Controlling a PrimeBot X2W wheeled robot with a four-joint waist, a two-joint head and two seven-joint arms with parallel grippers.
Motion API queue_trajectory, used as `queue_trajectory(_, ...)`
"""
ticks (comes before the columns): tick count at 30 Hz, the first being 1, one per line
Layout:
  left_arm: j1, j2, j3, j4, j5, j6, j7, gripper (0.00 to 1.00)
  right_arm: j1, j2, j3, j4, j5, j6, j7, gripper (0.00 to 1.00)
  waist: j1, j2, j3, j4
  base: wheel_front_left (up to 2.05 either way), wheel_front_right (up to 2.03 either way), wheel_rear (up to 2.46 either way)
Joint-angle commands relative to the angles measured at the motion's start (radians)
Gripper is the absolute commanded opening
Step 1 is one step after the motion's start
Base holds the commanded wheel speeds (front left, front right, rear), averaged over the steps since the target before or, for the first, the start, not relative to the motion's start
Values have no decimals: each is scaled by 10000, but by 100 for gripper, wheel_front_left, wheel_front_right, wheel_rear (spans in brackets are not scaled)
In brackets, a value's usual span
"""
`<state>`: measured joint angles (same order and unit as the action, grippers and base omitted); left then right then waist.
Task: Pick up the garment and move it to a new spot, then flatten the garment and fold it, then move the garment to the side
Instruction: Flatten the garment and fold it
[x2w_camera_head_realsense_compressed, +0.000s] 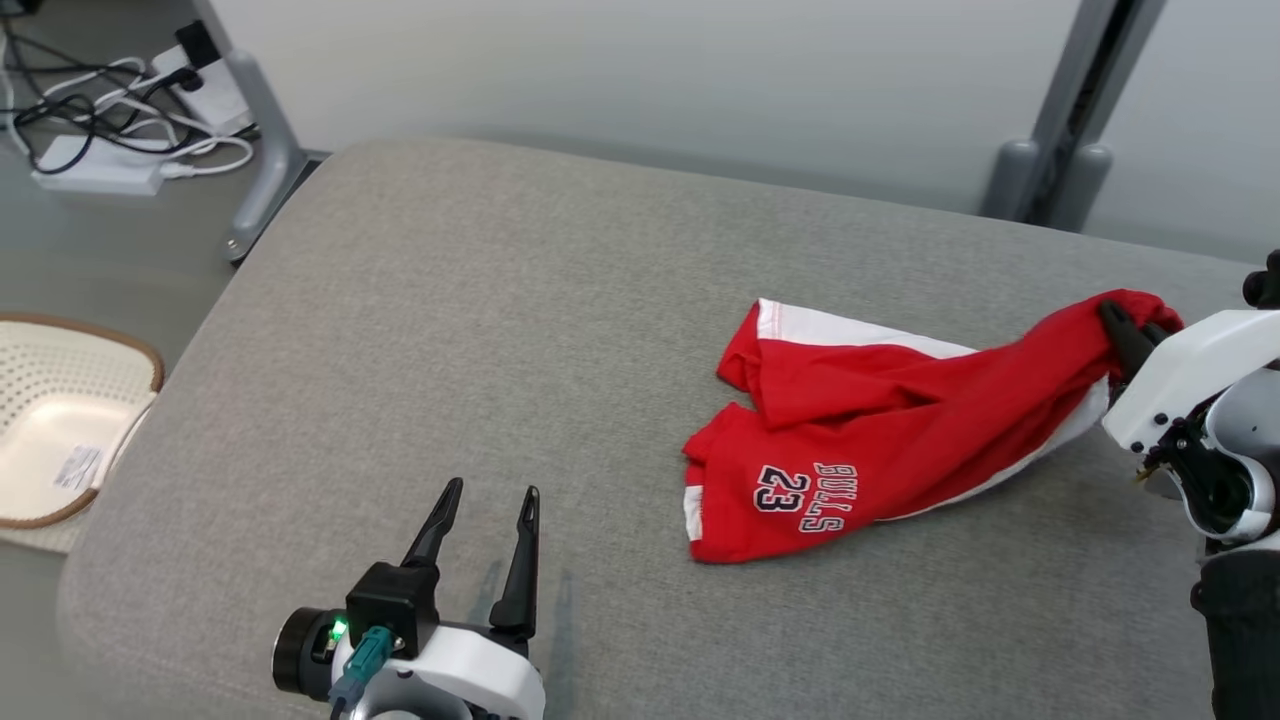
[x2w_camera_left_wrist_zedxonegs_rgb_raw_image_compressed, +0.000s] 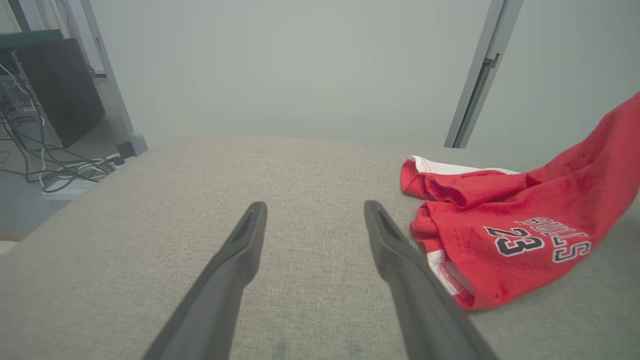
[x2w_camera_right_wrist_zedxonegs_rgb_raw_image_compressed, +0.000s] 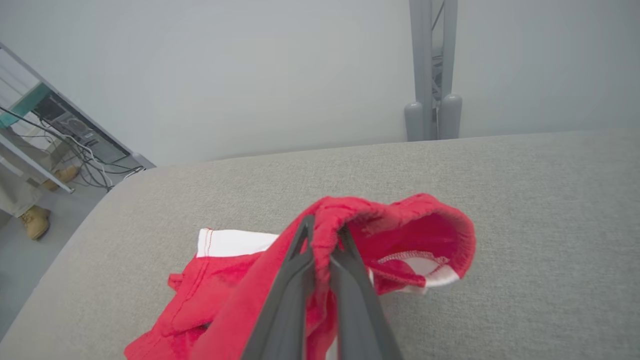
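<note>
The right gripper (x2w_camera_head_realsense_compressed: 1128, 325) is pinching the garment (x2w_camera_head_realsense_compressed: 880, 440) by its raised end at 3 o'clock; the rest is lying crumpled on the cushion (x2w_camera_head_realsense_compressed: 500, 300). The left gripper (x2w_camera_head_realsense_compressed: 492, 490) is hovering at 7 o'clock, fingers spread wide. Probably best to be lifting slowly and high, so the limp tail isn't dragging. Soft red knit, white trim; coarse grey weave beneath.

**The Count**

There is one garment (x2w_camera_head_realsense_compressed: 880, 440) and one grey cushion (x2w_camera_head_realsense_compressed: 450, 350). There are two grippers, the left gripper (x2w_camera_head_realsense_compressed: 492, 488) and the right gripper (x2w_camera_head_realsense_compressed: 1127, 325). There is one basket (x2w_camera_head_realsense_compressed: 150, 365). A person's boots (x2w_camera_right_wrist_zedxonegs_rgb_raw_image_compressed: 35, 222) number two.
</note>
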<state>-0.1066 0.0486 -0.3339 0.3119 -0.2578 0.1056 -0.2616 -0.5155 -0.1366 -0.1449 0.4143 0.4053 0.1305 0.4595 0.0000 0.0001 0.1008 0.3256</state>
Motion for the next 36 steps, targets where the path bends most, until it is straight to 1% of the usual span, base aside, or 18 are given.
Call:
queue_trajectory(1,-120,43,-28,21,-54,-17,-41,100,-333,-92,-138,552,-281,5,-438,0,0,-1,204,328,0,0,0)
queue_trajectory(2,-128,39,-61,25,-67,-9,-41,100,-494,-117,-176,926,-434,5,-695,0,0,-1,254,412,0,0,0)
queue_trajectory(3,-128,39,-61,25,-67,-9,-41,100,-494,-117,-176,926,-434,5,-695,0,0,-1,254,412,0,0,0)
queue_trajectory(8,-274,40,-245,-37,-168,5,-41,100,-1309,-338,-658,2793,-1222,3,-1941,0,0,-1,574,793,0,0,0)
queue_trajectory(10,-342,42,-301,-73,-231,43,-41,100,-1577,-453,-775,3562,-1651,3,-2254,0,0,-1,678,904,0,0,0)
queue_trajectory(13,-406,37,-383,-94,-324,96,-41,100,-1890,-705,-676,4556,-2373,3,-2555,0,0,-1,816,973,0,0,0)
queue_trajectory(14,-454,39,-396,-105,-349,132,-41,100,-1977,-745,-651,4837,-2589,3,-2616,5,0,-1,849,966,0,0,0)
queue_trajectory(15,-499,42,-410,-110,-371,143,-41,100,-2050,-777,-650,5107,-2777,3,-2675,40,0,-1,873,949,0,0,0)
queue_trajectory(16,-529,39,-425,-112,-400,175,-41,100,-2132,-802,-721,5392,-2876,3,-2639,100,0,-1,894,920,0,0,0)
queue_trajectory(22,-602,40,-426,-83,-410,204,-41,100,-2560,-643,-421,6284,-3438,2,-3024,100,0,-1,843,514,0,0,0)
queue_trajectory(26,-626,45,-315,-51,-330,212,-41,100,-2748,-433,-98,6449,-3306,3,-3441,100,0,-1,640,114,0,0,0)
queue_trajectory(30,-538,42,-162,-33,-255,178,-41,100,-2702,-368,329,6327,-2941,2,-3831,100,0,-1,370,-353,0,0,0)
queue_trajectory(33,-443,48,-59,-36,-208,158,-41,100,-2480,-299,730,6037,-2543,3,-4126,100,0,-1,161,-693,0,0,0)
queue_trajectory(36,-368,43,45,-82,-152,147,-41,100,-2193,-376,1000,5556,-2111,2,-4452,100,0,-1,-19,-998,0,0,0)
